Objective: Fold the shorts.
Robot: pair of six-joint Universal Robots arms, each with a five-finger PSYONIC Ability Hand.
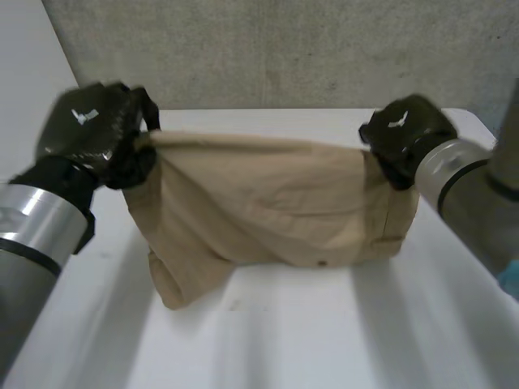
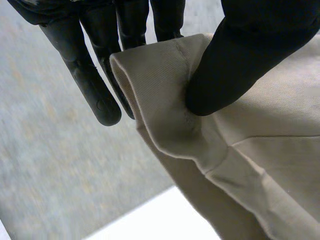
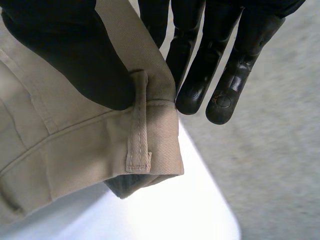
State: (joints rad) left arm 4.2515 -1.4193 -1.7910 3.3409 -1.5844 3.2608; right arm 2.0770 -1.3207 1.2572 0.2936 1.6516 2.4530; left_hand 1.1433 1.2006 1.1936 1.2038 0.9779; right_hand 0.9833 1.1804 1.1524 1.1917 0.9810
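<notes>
Tan shorts point(image 1: 268, 207) hang above the white table point(image 1: 324, 340), stretched between my two hands with the lower part drooping toward the tabletop. My left hand point(image 1: 97, 130) is shut on the shorts' upper left corner; in the left wrist view its thumb point(image 2: 240, 65) presses the cloth point(image 2: 165, 100) against the fingers point(image 2: 90, 75). My right hand point(image 1: 405, 134) is shut on the upper right corner; in the right wrist view the thumb point(image 3: 75, 55) pinches the waistband by a belt loop point(image 3: 139, 125) against the fingers point(image 3: 220, 60).
A grey concrete wall point(image 1: 284, 49) rises behind the table's far edge. A small blue thing point(image 1: 511, 279) sits at the right edge of the head view.
</notes>
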